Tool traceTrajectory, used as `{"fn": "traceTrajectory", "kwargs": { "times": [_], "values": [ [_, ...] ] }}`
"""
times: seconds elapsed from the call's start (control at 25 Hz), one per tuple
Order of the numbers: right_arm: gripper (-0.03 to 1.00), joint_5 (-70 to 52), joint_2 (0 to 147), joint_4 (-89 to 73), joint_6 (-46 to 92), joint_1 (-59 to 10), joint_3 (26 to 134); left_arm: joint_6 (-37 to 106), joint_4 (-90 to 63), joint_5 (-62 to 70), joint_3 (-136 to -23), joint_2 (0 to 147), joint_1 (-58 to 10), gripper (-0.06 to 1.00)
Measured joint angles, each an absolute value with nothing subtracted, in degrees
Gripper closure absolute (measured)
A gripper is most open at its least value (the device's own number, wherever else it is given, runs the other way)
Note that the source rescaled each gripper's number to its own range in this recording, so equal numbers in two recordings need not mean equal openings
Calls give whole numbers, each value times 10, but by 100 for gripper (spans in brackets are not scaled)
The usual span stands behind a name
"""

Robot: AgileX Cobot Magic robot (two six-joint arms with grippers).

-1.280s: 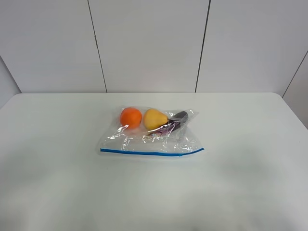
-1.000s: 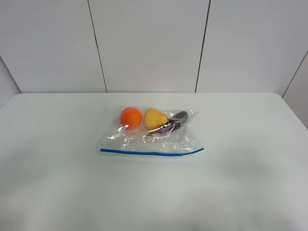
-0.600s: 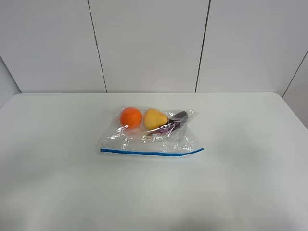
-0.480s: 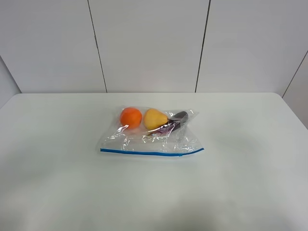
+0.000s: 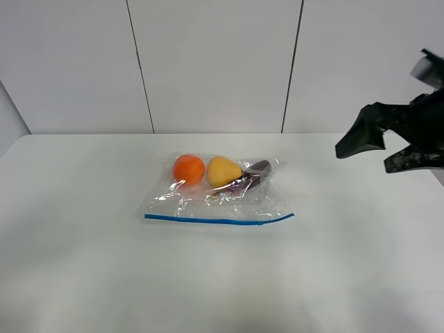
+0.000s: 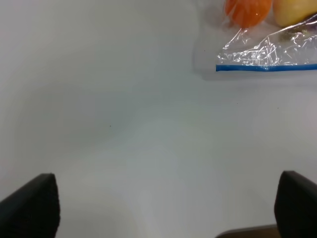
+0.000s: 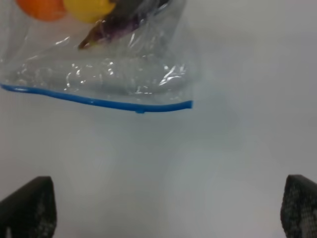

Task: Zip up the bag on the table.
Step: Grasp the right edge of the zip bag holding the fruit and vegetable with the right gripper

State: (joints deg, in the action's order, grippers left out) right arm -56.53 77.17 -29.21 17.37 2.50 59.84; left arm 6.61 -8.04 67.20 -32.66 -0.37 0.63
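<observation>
1. The bag (image 5: 218,198) lies mid-table (image 5: 104,277), untouched; I judge the zipping along its blue strip (image 5: 218,220) not yet begun.
2. My right gripper (image 5: 374,154) and left gripper (image 6: 163,206) gape wide, empty, both apart from the bag.

Right gripper (image 5: 364,158) blurred and cropped by the right frame edge, bag (image 6: 267,52) cut off in the left wrist view, eggplant (image 7: 124,17) smeared behind crinkled plastic, orange (image 7: 42,7) half out of frame
</observation>
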Motion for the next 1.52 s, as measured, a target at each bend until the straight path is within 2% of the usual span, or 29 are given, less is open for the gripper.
{"fn": "traceTrajectory", "kwargs": {
  "times": [0.72, 1.12, 1.52],
  "values": [
    [-3, -575, 1140, -564, 414, 25, 622, 66, -80, 671, -327, -4, 6, -6],
    [1, -590, 1208, -586, 432, 25, 677, 66, -80, 671, -327, -4, 6, -6],
    [4, -596, 1233, -596, 446, 25, 678, 66, -80, 671, -327, -4, 6, -6]
  ]
}}
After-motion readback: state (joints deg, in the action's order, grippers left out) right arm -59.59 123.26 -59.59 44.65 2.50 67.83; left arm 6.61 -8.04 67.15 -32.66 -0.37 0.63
